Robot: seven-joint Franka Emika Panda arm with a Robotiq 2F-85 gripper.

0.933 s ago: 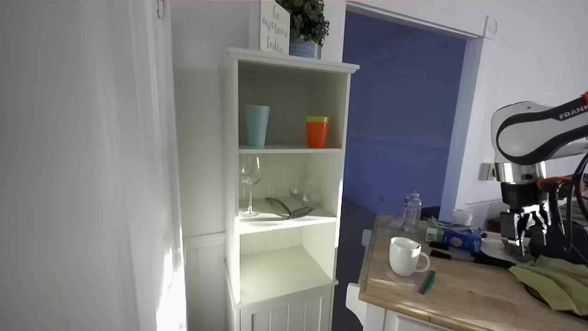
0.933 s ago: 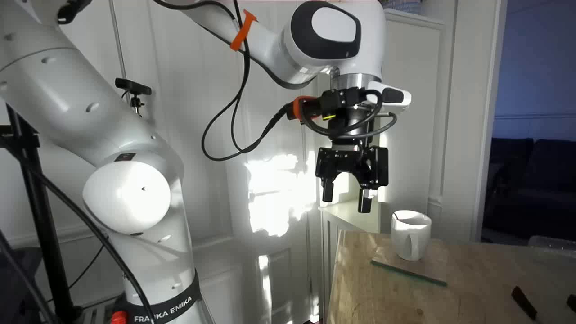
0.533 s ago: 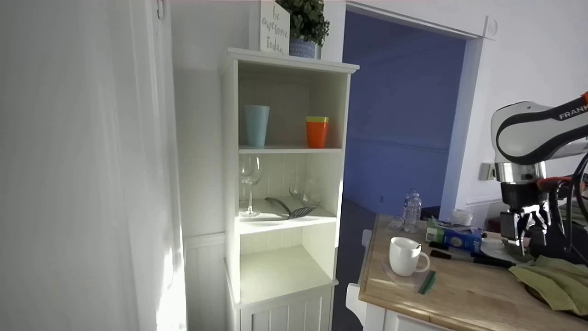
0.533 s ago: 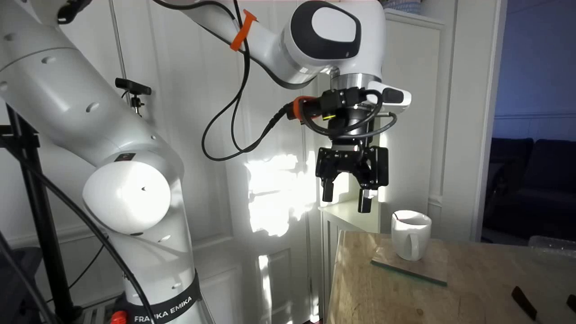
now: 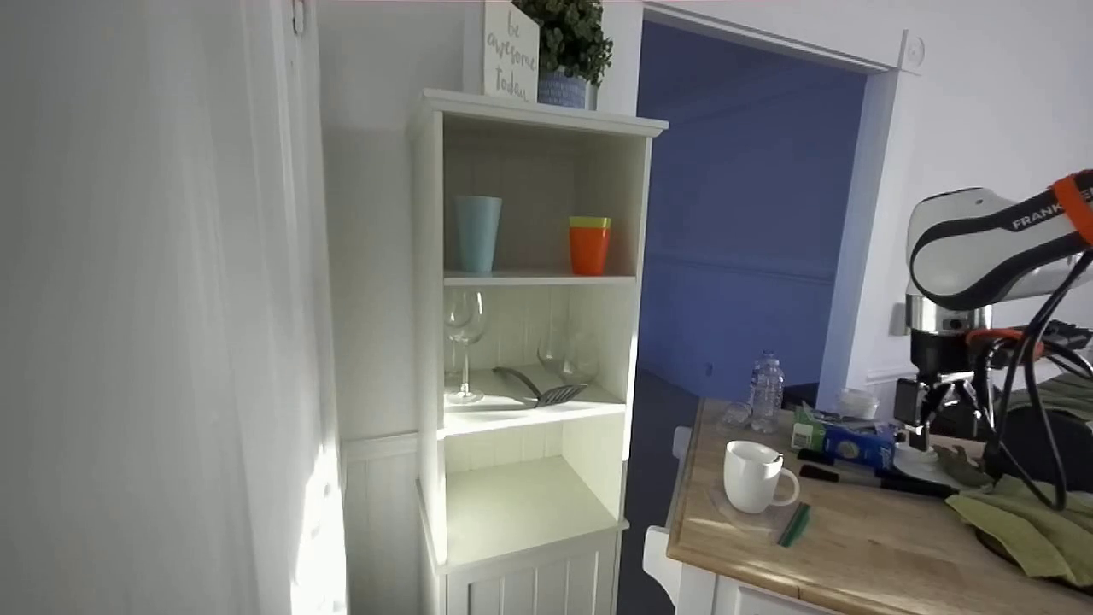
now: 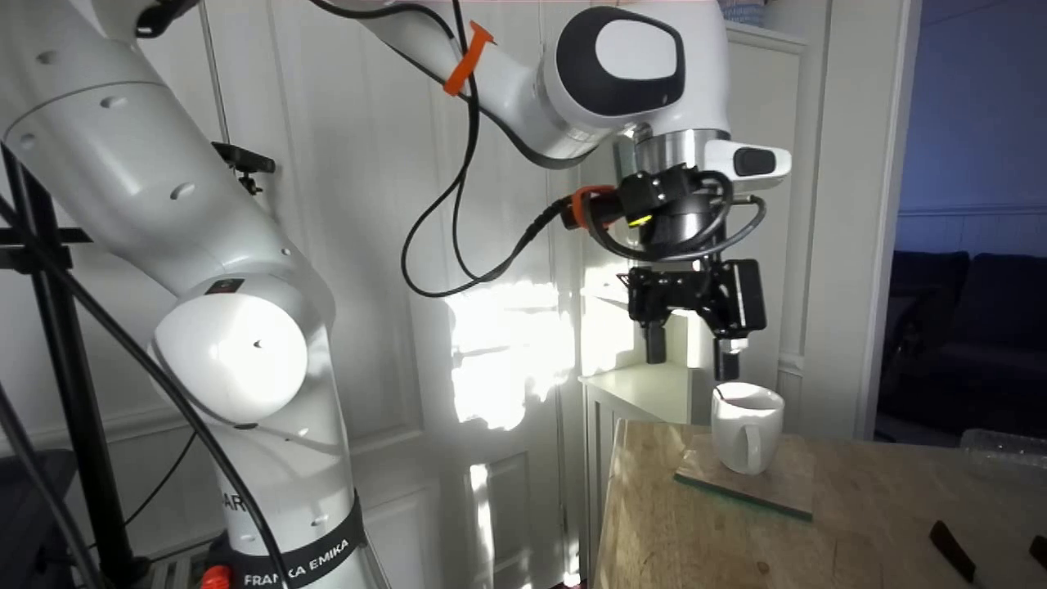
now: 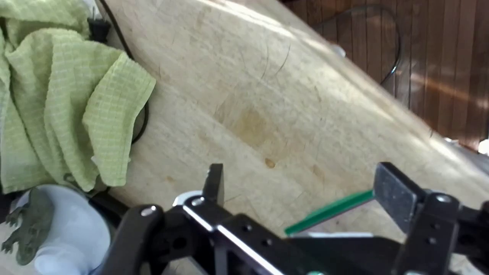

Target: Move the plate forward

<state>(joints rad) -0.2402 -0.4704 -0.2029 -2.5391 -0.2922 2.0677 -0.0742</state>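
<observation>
A clear square glass plate with a green edge lies flat on the wooden table; its surface (image 6: 777, 483) and green edge (image 5: 794, 524) show in the exterior views. A white mug (image 5: 751, 478) stands upright on it, also in an exterior view (image 6: 746, 433). In the wrist view the plate's green edge (image 7: 330, 211) shows beyond the jaws, partly behind a finger; the mug is mostly hidden there. My gripper (image 6: 691, 353) is open and empty above the table, fingers pointing down. It also shows in an exterior view (image 5: 952, 427) and the wrist view (image 7: 305, 187).
A green cloth (image 5: 1025, 521) and black-handled utensils (image 5: 879, 481) lie on the table (image 5: 888, 547). A blue box (image 5: 854, 448) and clear bottles (image 5: 767, 393) stand farther back. A white container with a green toy animal (image 7: 30, 229) is beside the cloth. A shelf cabinet (image 5: 529, 512) stands nearby.
The arm and open gripper have moved, rightward toward the mug in the view showing the arm's base, leftward in the view showing the shelf. Plate and mug have not moved.
</observation>
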